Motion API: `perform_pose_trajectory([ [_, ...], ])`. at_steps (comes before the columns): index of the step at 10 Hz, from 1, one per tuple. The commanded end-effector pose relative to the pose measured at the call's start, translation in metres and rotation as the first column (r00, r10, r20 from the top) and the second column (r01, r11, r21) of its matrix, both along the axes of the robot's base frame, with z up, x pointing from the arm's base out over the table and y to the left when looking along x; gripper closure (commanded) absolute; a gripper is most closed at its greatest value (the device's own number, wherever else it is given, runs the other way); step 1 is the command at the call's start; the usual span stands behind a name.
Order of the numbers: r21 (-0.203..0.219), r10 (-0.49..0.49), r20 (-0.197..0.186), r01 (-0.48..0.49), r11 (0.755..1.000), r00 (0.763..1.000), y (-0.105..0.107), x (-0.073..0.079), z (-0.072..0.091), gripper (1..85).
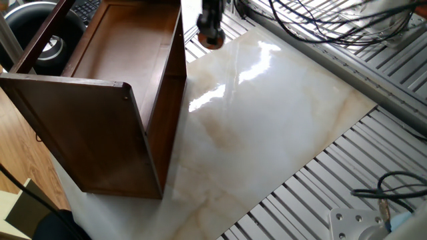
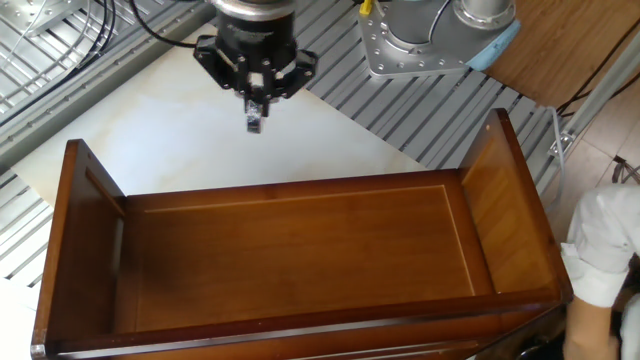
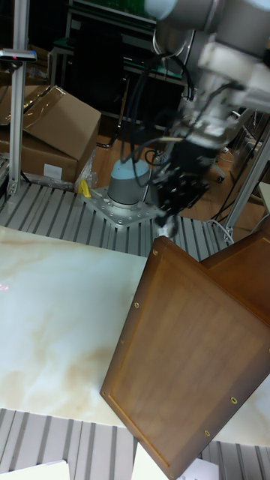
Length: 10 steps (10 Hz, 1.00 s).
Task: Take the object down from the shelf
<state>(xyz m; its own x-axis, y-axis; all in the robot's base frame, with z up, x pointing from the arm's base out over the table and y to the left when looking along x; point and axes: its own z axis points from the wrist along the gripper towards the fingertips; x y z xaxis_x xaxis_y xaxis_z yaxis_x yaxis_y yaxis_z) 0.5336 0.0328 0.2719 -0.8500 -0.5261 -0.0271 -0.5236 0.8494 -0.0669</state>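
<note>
The shelf [image 1: 113,133] is a big dark brown wooden unit lying open side up at the left of the marble table. Its inner board [image 2: 300,240] is bare, and its side panel [image 3: 187,345] fills the lower right of the tall fixed view. My gripper [image 1: 211,37] hangs just beyond the shelf's far side wall, above the marble. It is shut on the object [image 1: 212,43], a small disc showing orange-brown at the fingertips. In the other fixed view the gripper [image 2: 253,118] points down with the small silvery object [image 2: 253,124] pinched at its tip. Motion blurs the gripper [image 3: 168,222] in the tall fixed view.
A large black ring with a silver centre [image 1: 50,47] lies behind the shelf. The marble table top [image 1: 267,120] is bordered by slatted metal [image 1: 320,193]. Cables [image 1: 313,20] hang at the back. The robot base [image 2: 430,40] stands nearby, beside cardboard boxes [image 3: 52,127]. A white-sleeved arm [image 2: 600,250] shows near the shelf.
</note>
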Motion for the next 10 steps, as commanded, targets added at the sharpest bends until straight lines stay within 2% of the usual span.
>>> perform_pose_trajectory([
  [1,0.05,-0.028,0.064,0.024,0.998,0.998,-0.042,0.007,-0.053,84.3],
  [3,0.045,-0.163,0.012,0.162,0.986,0.987,-0.045,-0.007,-0.054,84.3],
  [4,0.009,-0.229,-0.016,0.229,0.973,0.973,-0.054,-0.016,-0.055,84.3],
  [5,-0.019,-0.278,-0.019,0.277,0.961,0.961,-0.052,-0.027,-0.048,84.3],
  [6,-0.029,-0.271,-0.009,0.271,0.962,0.962,-0.066,-0.027,-0.051,84.3],
  [8,0.058,-0.195,0.018,0.193,0.979,0.981,-0.114,-0.005,-0.087,84.3],
  [9,0.036,-0.18,0.055,0.178,0.983,0.982,-0.138,0.002,-0.101,84.3],
  [10,0.051,-0.173,0.085,0.169,0.984,0.981,-0.141,0.005,-0.11,84.3],
])
